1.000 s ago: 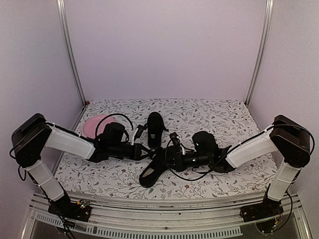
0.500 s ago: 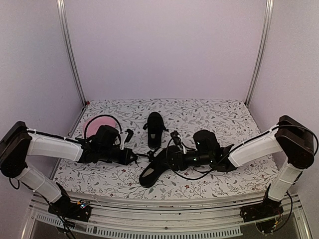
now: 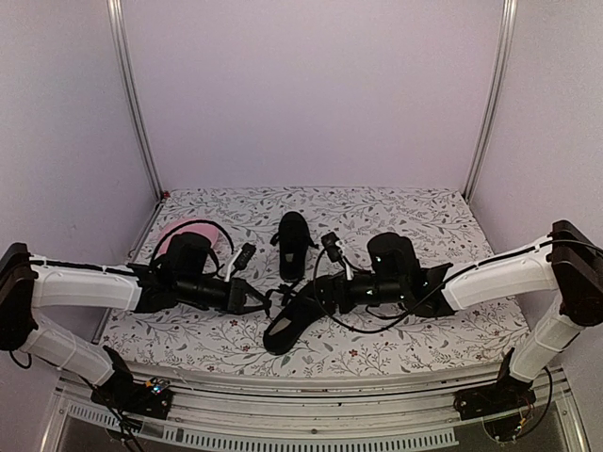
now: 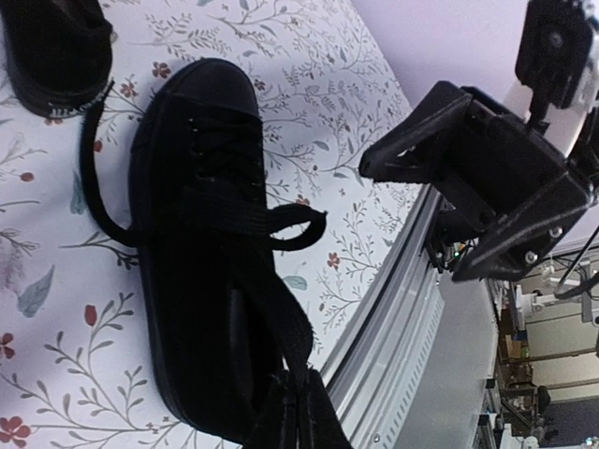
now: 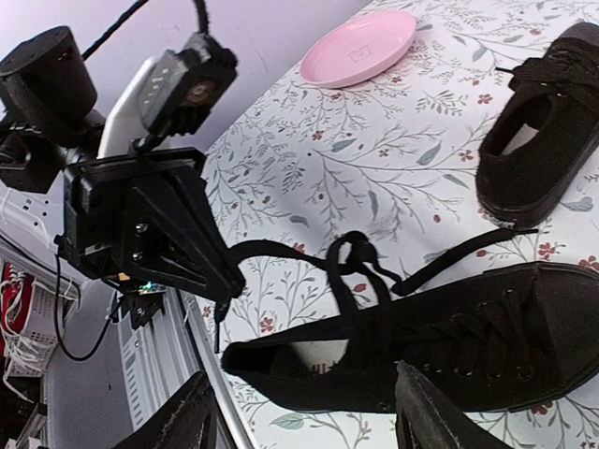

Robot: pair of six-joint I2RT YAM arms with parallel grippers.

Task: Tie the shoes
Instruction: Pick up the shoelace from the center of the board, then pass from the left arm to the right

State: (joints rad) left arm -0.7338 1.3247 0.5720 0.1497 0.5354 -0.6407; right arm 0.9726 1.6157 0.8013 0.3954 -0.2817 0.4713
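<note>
The right gripper [image 5: 301, 376] opened its jaws wide, having been shut a second before, and its fingers stood apart above the near shoe [image 5: 440, 346]. The left gripper [image 4: 296, 398], pinched on that shoe's lace [image 4: 273, 285], drew back to the left and slightly nearer, so the lace ran stretched from the shoe to its jaws. The left arm [image 3: 85, 287] rose a little and stretched out, its elbow going to the left edge of the top view. The right arm [image 3: 495, 273] swung its elbow out to the right.
</note>
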